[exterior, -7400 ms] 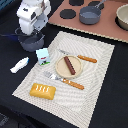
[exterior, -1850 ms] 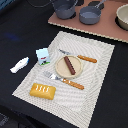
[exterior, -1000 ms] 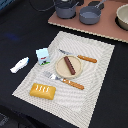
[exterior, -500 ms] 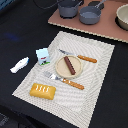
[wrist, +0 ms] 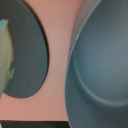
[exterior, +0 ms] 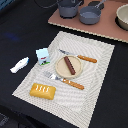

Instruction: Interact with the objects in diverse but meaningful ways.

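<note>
I see the sausage (exterior: 69,65) lying on the plate (exterior: 61,71), between knife (exterior: 78,56) and fork (exterior: 64,80). The bread loaf (exterior: 43,91) and carton (exterior: 43,56) sit on the placemat (exterior: 97,80). The wrist view shows the grey pot (wrist: 100,70), a dark burner and part of a pale object; I cannot tell the fingers' state.

Matt grey pot (exterior: 67,7), woven cloth placemat (exterior: 95,75), glossy golden bread loaf (exterior: 43,91), wooden-handled cutlery (exterior: 75,84)
</note>
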